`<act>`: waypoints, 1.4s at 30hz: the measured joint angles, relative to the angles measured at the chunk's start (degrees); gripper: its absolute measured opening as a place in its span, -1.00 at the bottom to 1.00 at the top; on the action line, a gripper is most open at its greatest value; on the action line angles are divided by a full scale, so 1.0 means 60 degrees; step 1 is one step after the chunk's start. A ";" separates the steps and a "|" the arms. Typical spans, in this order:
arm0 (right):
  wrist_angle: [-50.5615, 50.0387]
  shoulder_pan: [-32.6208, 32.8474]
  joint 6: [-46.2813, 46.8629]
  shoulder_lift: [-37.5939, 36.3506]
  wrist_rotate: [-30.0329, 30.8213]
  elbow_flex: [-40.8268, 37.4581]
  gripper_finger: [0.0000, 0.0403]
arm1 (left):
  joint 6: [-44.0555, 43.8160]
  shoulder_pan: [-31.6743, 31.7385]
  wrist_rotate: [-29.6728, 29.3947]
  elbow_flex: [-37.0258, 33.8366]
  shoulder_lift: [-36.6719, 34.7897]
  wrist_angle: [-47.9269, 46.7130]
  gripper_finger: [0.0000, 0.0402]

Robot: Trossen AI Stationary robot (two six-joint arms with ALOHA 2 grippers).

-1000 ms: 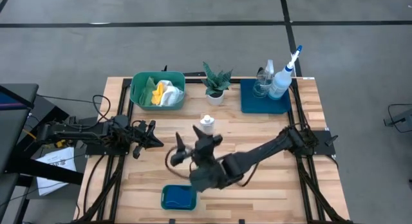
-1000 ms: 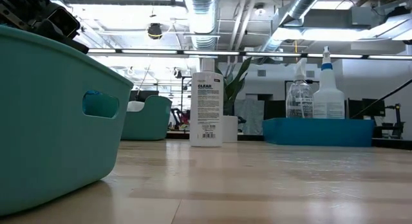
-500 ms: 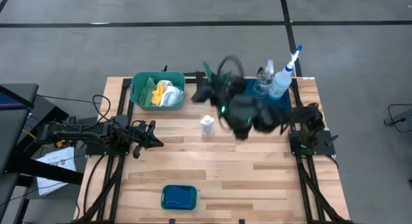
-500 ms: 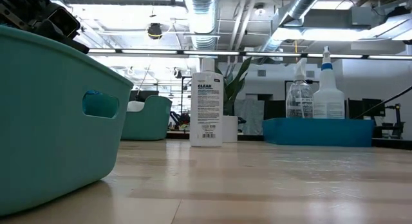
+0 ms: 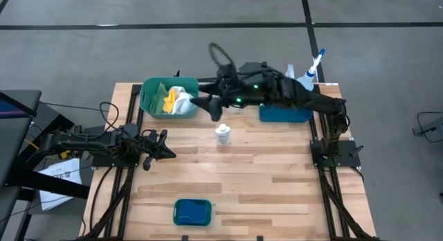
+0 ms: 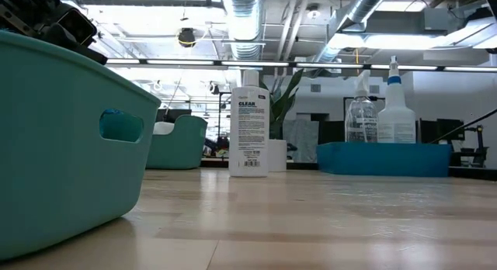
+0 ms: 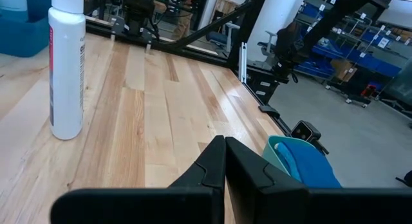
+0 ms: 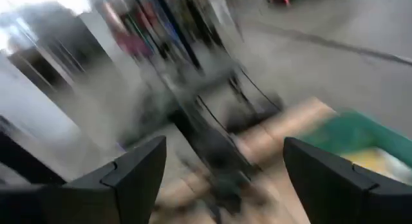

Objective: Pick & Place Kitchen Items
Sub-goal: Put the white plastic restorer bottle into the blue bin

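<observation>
Small white plastic bottle (image 5: 222,134) stands mid-desk; your right pincer (image 5: 208,105), jaws apart and empty, hangs beside the green tub (image 5: 148,102). Descend carelessly and you'll topple it.

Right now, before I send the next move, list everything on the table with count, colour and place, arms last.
Green tub: one, far left of the table, holding cloths.
Cloths: white, yellow and green, bunched in that tub; count unclear.
Small white bottle: one, upright, mid-table, apart from everything.
Potted plant: one, green in a white pot, far edge, mostly under the right arm from above.
Dark blue tray: one, far right.
Clear spray bottle: one, in the tray.
White spray bottle: one, blue trigger, in the tray.
Second green tub: one, near edge, blue sponge inside.
Left gripper: shut, empty, left side.
Right gripper: open, empty, beside the cloth tub.
</observation>
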 joint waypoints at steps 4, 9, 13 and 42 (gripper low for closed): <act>-0.2625 -0.0155 -0.1203 -0.0018 -0.0118 0.0256 0.50 | 0.0000 -0.0001 0.0025 0.0000 0.0000 0.0001 -0.99; -0.4529 -0.0001 -0.2972 0.0065 -0.0146 0.0198 0.50 | 0.0000 0.0001 0.0025 0.0000 0.0004 -0.0003 -0.99; -0.5108 0.0294 -0.4377 0.0509 -0.0139 0.0130 0.50 | 0.0000 -0.0003 0.0022 0.0000 0.0004 -0.0001 -0.99; -0.7681 -0.0553 -0.5896 0.2464 0.0075 0.0050 0.50 | 0.0000 -0.0003 -0.0007 0.0000 0.0004 -0.0001 -0.99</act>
